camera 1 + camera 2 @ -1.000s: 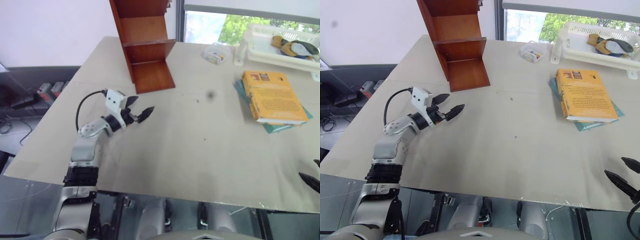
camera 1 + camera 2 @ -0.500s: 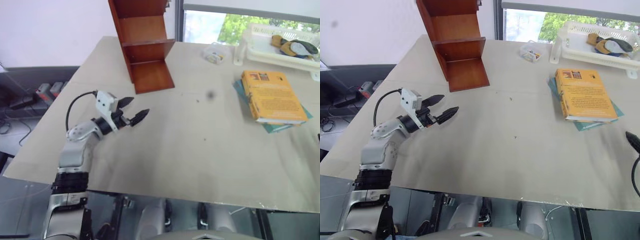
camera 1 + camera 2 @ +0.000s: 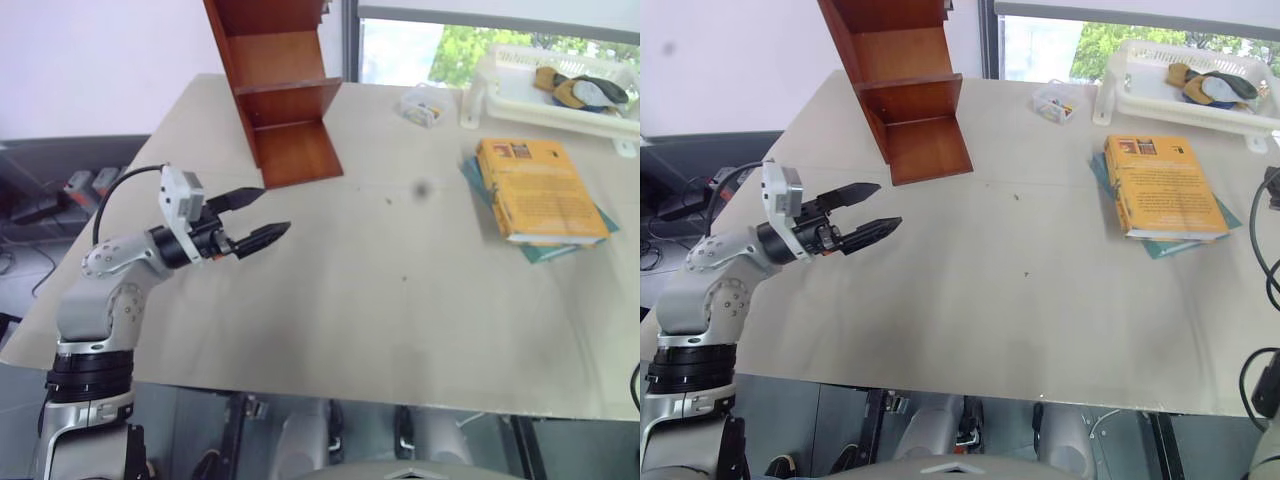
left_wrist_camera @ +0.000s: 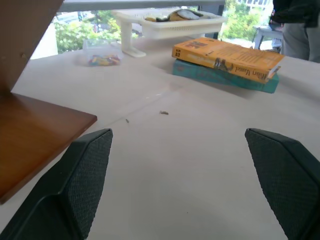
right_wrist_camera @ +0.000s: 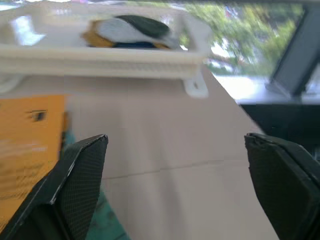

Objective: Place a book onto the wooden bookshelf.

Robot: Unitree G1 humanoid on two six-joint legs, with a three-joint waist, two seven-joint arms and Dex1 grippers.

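Note:
The book (image 3: 540,190), thick and orange-yellow, lies flat on a thinner teal book at the right of the table. The wooden bookshelf (image 3: 285,90) stands reddish-brown at the table's far left, its open tiers facing the table. My left gripper (image 3: 272,210) hovers open and level over the table's left part, in front of the bookshelf's lowest tier, with nothing between its fingers (image 4: 75,190). In the right wrist view my right gripper (image 5: 175,137) is open and empty, just right of the book (image 5: 25,150) and pointing toward the white basket.
A white plastic basket (image 3: 545,85) with small items stands at the far right behind the books. A small clear box (image 3: 420,105) sits at the back. The teal book (image 3: 545,250) pokes out under the orange one. A person (image 4: 297,25) stands beyond the table.
My left gripper has drawn back to the left and risen, still open. My right gripper has left the table's near right corner and moved up beside the book.

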